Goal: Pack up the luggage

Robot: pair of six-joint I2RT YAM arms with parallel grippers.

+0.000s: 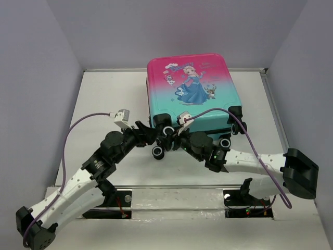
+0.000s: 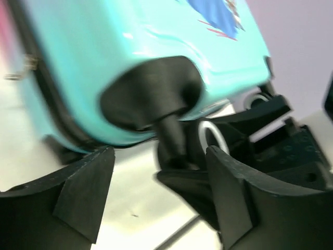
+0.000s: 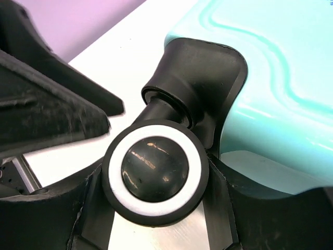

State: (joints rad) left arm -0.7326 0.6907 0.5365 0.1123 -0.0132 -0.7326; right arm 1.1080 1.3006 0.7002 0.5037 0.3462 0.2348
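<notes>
The white table (image 1: 104, 99) was walled in on the left, right and far sides. The luggage (image 1: 192, 94) lay flat and closed on it at the far middle, its pink end close to the back wall and its teal wheel end facing the arms. More bare table showed on its left than on its right, and a bare strip ran along the near edge. Both arms reached in to the near left corner of the case. The left gripper (image 2: 158, 156) stood wide open just before the black corner housing, touching nothing. The right gripper (image 1: 173, 134) sat closed on a white-ringed wheel (image 3: 155, 173), a finger against each side
</notes>
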